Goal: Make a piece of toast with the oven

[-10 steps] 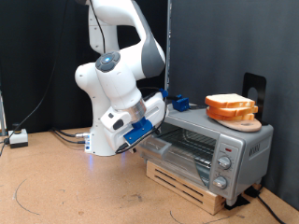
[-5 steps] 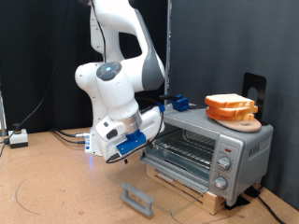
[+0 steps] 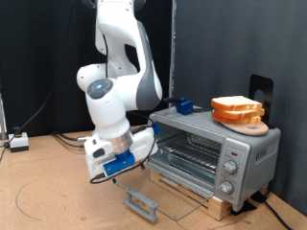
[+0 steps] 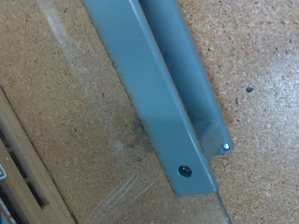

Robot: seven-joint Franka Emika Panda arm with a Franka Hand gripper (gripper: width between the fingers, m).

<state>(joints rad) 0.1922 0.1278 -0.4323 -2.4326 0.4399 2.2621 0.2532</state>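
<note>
The hand (image 3: 117,175) hangs low in front of the oven (image 3: 213,153), at the end of the white arm (image 3: 113,91), just above the grey bar handle (image 3: 140,203) of the dropped-down door. Its fingers do not show in the wrist view, but the hand is open; nothing is seen between its fingers.

The wrist view looks straight down on the bar handle (image 4: 159,98), a long grey strip with 2 small screws near one end, lying across the glass of the door (image 4: 84,177), with the brown particle-board bench (image 4: 243,56) showing beyond it and through the glass.

In the exterior view the oven door (image 3: 168,196) lies open and flat, with its handle at the edge farthest from the oven, close to the bench (image 3: 58,192). The oven's mouth is open and the wire rack (image 3: 187,149) inside is visible. 2 round knobs sit in a column on the panel at the exterior view's right of the opening. The oven stands on a low wooden pallet (image 3: 197,192).

On top of the oven, towards the exterior view's right, a pile of bread slices (image 3: 238,109) rests on a round wooden board (image 3: 251,126). The piece of toast cannot be told apart from the others in that pile.
</note>
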